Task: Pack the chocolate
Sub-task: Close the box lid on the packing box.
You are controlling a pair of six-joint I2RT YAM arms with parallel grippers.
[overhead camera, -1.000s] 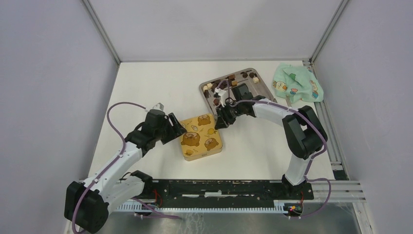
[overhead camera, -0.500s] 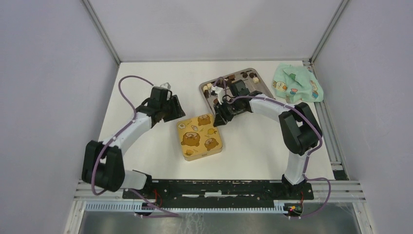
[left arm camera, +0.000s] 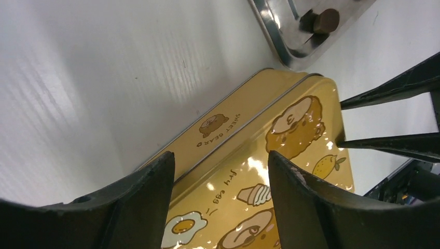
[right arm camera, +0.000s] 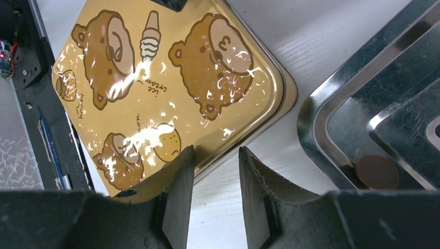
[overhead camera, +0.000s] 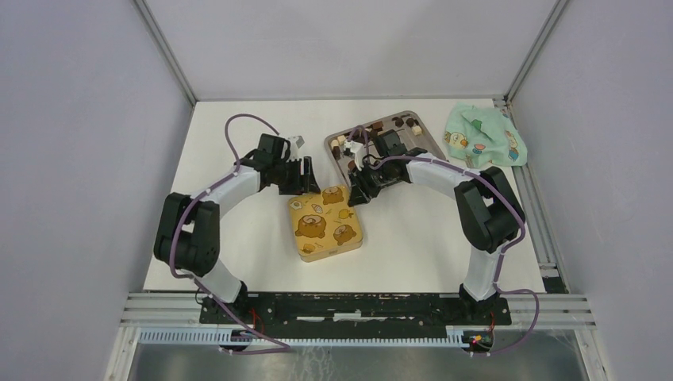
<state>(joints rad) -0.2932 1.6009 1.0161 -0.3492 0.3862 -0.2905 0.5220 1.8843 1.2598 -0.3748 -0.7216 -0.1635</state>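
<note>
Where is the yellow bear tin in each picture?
Top external: tin near the centre, just below the tray.
Left wrist: tin fills the lower middle, tray at the top.
Right wrist: tin fills the upper left, tray at the right.
Shared landmark: the metal tray beside the tin's corner.
</note>
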